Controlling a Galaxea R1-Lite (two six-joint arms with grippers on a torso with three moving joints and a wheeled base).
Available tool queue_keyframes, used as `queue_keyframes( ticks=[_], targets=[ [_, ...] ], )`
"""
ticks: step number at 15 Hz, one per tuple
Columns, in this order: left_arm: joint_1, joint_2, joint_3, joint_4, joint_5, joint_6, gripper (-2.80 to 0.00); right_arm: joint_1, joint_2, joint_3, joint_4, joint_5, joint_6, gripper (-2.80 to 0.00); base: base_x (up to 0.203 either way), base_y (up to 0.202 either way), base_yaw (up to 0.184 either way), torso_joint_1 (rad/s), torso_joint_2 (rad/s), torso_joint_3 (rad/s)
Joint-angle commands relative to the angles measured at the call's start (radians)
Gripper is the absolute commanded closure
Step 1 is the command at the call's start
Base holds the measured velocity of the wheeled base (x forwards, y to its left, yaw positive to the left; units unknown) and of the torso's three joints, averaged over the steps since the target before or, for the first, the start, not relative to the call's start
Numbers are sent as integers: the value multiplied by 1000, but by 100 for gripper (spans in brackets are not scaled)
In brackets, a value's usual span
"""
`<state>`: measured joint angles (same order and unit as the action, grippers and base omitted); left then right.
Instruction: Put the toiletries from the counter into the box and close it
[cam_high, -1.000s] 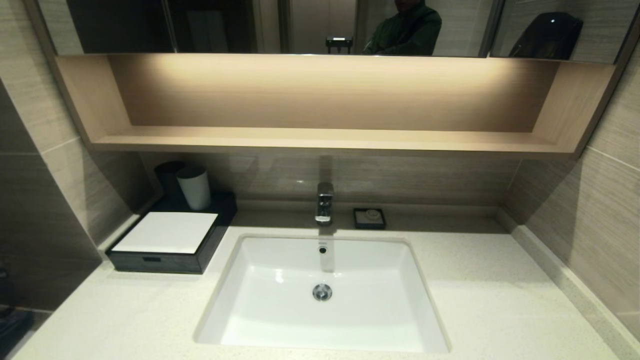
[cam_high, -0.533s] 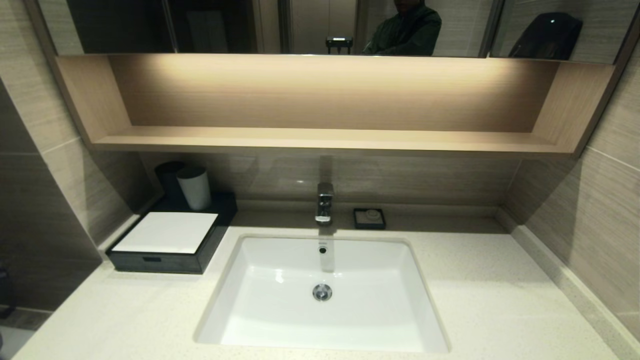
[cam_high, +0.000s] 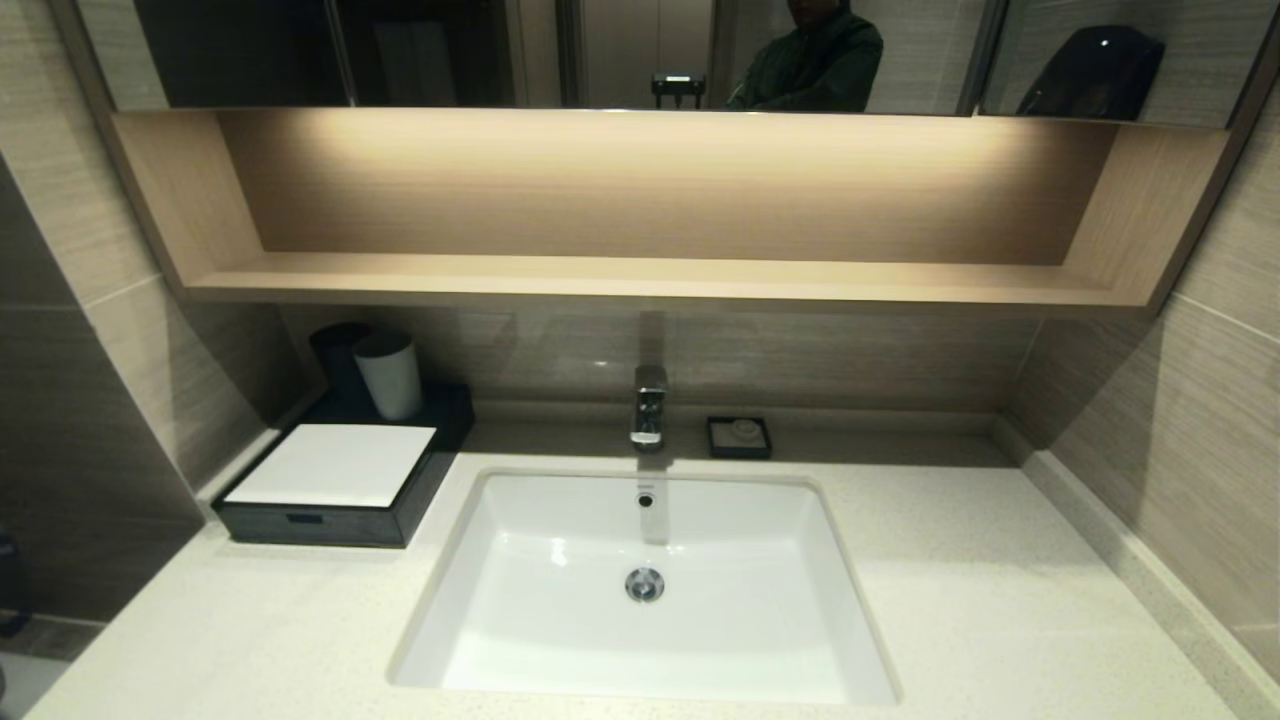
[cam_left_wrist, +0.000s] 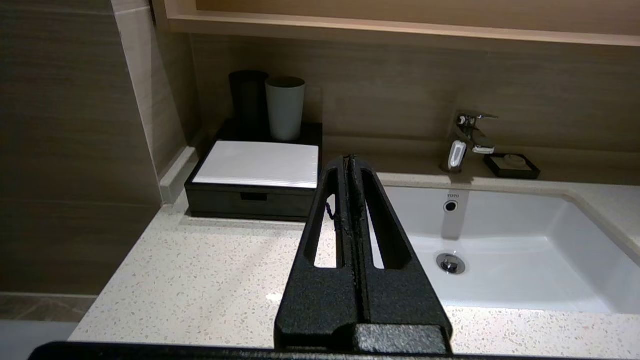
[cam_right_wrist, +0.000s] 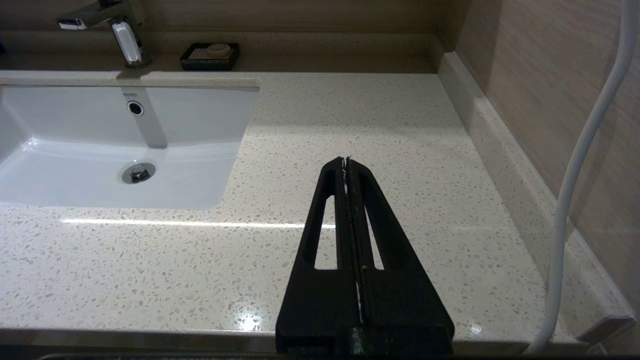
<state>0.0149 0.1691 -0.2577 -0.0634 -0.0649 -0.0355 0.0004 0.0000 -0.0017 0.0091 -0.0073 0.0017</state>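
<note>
The box (cam_high: 330, 465) stands at the counter's (cam_high: 1000, 600) back left, a low black case with a white top panel; its front drawer sits flush and shut. The toiletries are out of view in every view. My left gripper (cam_left_wrist: 347, 159) hangs shut and empty over the counter's front edge, pointing between the box (cam_left_wrist: 255, 172) and the basin. To the right of the basin, my right gripper (cam_right_wrist: 346, 160) is shut and empty above bare counter (cam_right_wrist: 350, 115). Neither gripper shows in the head view.
A white basin (cam_high: 645, 590) fills the middle, with a chrome faucet (cam_high: 649, 405) behind it. White cup (cam_high: 390, 375) and black cup (cam_high: 335, 355) stand on the back of the box. A small black dish (cam_high: 739, 437) sits by the faucet. A wooden shelf (cam_high: 640, 275) overhangs. A white cable (cam_right_wrist: 575, 190) hangs near the right wall.
A dark shape at the head view's lower left edge, likely my left arm, has drawn back almost out of the frame. The box and counter look the same.
</note>
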Motion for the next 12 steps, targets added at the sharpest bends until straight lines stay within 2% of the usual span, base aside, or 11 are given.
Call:
queue_keyframes(
  ticks=[1, 6, 9, 12],
  targets=[
    [-4, -62, 12, -7, 0, -1, 0, 1, 0, 0, 0, 0, 0, 0, 0, 0, 0, 0, 0, 0],
    [-7, -111, 25, -34, -7, 0, 0, 1, 0, 0, 0, 0, 0, 0, 0, 0, 0, 0, 0, 0],
    [-7, -177, 39, -28, -33, 18, 0, 1, 0, 0, 0, 0, 0, 0, 0, 0, 0, 0, 0, 0],
    [-7, -169, 48, -33, -36, 23, 0, 0, 0, 0, 0, 0, 0, 0, 0, 0, 0, 0, 0, 0]
  ],
)
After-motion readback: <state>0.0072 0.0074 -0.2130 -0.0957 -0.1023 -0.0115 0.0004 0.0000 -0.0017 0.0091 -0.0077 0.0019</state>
